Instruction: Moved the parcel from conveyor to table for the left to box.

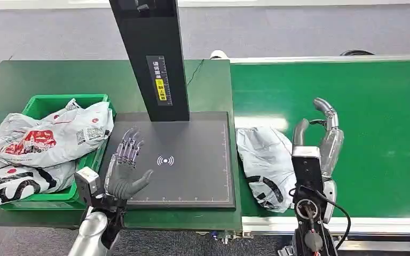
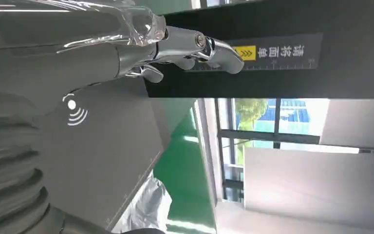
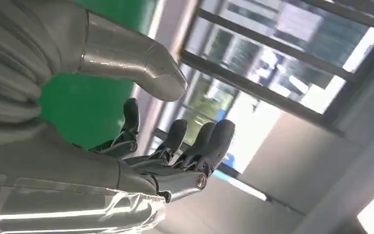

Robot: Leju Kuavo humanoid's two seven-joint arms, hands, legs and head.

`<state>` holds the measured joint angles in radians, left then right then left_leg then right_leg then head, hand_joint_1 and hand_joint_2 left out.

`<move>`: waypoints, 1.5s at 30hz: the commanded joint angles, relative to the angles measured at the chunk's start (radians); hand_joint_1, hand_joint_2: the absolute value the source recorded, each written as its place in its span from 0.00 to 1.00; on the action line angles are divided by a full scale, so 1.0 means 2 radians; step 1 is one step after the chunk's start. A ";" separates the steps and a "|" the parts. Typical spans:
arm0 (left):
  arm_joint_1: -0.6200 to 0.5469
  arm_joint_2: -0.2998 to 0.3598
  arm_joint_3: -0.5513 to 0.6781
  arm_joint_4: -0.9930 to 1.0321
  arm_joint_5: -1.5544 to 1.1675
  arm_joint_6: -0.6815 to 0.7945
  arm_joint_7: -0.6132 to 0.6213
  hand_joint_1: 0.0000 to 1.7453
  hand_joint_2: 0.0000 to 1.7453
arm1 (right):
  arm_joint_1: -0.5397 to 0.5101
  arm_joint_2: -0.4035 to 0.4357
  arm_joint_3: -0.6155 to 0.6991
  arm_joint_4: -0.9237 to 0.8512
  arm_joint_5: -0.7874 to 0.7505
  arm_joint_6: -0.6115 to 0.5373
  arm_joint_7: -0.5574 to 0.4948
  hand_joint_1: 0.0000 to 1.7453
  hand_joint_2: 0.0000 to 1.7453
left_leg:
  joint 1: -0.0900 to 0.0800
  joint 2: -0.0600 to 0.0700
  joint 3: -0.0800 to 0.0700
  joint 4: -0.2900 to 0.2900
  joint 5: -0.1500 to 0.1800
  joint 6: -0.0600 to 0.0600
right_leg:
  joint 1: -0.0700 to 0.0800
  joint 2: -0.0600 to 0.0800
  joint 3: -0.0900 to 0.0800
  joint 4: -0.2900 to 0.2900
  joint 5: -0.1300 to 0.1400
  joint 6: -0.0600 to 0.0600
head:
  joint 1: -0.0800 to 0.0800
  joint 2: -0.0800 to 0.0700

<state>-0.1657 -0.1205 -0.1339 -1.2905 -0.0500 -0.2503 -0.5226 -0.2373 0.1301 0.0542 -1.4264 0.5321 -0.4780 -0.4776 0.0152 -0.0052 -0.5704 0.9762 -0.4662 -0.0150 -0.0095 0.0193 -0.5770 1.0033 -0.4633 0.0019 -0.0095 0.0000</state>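
Observation:
A grey plastic parcel (image 1: 266, 162) lies on the green conveyor belt (image 1: 363, 106) at its left end, beside the dark scanner pad (image 1: 192, 160). My right hand (image 1: 320, 141) hovers just right of the parcel, open, fingers apart and holding nothing (image 3: 175, 151). My left hand (image 1: 125, 168) is over the pad's left part, open and empty, fingers stretched forward (image 2: 185, 46). The parcel's edge (image 2: 146, 207) appears past the pad in the left wrist view.
A green box (image 1: 58, 104) at the left holds several grey and red-printed parcels (image 1: 42, 141) that spill over its rim. A black scanner post (image 1: 152, 58) rises from the pad's far edge. The dark green table (image 1: 32, 80) surrounds the pad.

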 commanded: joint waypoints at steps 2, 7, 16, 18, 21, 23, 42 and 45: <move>-0.030 0.009 -0.016 0.035 0.003 -0.001 0.003 0.00 1.00 | 0.004 0.004 -0.004 -0.037 -0.009 -0.007 -0.008 1.00 1.00 | 0.000 0.000 0.000 0.000 0.000 0.000 | 0.000 -0.001 0.001 0.000 0.000 0.000 | 0.000 0.000; -0.034 0.007 -0.018 0.040 0.007 -0.003 0.006 0.00 1.00 | -0.011 -0.008 0.014 -0.006 0.015 0.036 0.060 1.00 1.00 | 0.000 0.000 0.001 0.000 0.000 0.000 | 0.000 -0.001 0.001 0.000 0.000 0.000 | 0.000 0.000; -0.032 0.007 -0.019 0.042 0.007 -0.001 0.004 0.00 1.00 | -0.011 -0.009 0.014 0.010 0.018 0.055 0.089 1.00 1.00 | 0.000 0.000 0.001 -0.001 0.000 0.000 | 0.000 -0.001 0.001 -0.001 0.000 0.000 | 0.000 0.000; -0.032 0.007 -0.019 0.042 0.007 -0.001 0.004 0.00 1.00 | -0.011 -0.009 0.014 0.010 0.018 0.055 0.089 1.00 1.00 | 0.000 0.000 0.001 0.000 0.000 0.000 | 0.000 -0.001 0.001 0.000 0.000 0.000 | 0.000 0.000; -0.032 0.007 -0.019 0.042 0.007 -0.001 0.004 0.00 1.00 | -0.011 -0.009 0.014 0.010 0.018 0.055 0.089 1.00 1.00 | 0.000 0.000 0.001 0.000 0.000 0.000 | 0.000 -0.001 0.001 0.000 0.000 0.000 | 0.000 0.000; -0.031 0.009 -0.019 0.048 0.003 -0.001 0.006 0.00 1.00 | -0.019 -0.021 0.019 0.059 0.077 0.132 0.228 0.01 1.00 | 0.000 0.000 0.001 0.000 0.000 0.001 | 0.000 -0.001 0.002 -0.001 0.000 0.000 | 0.000 0.000; -0.023 0.006 -0.010 0.051 -0.004 0.010 0.017 0.00 1.00 | -0.079 -0.019 0.030 0.303 0.201 0.254 0.357 0.00 1.00 | 0.000 0.000 0.001 -0.001 0.000 0.001 | 0.000 -0.001 0.002 -0.001 0.000 0.000 | 0.000 0.000; -0.024 0.005 -0.009 0.052 -0.004 0.011 0.017 0.00 1.00 | -0.087 -0.021 0.034 0.320 0.205 0.257 0.358 0.00 1.00 | 0.000 0.000 0.001 -0.001 0.000 0.001 | 0.000 -0.001 0.002 -0.001 0.000 0.000 | 0.000 0.000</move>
<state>-0.2070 -0.1209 -0.1602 -1.2333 -0.0568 -0.2300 -0.4974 -0.3296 0.1015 0.0820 -0.9629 0.9304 0.0213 0.2327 0.0152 -0.0082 -0.5707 0.9761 -0.4653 -0.0144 -0.0095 0.0165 -0.5755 1.0033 -0.4633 0.0020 -0.0092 0.0000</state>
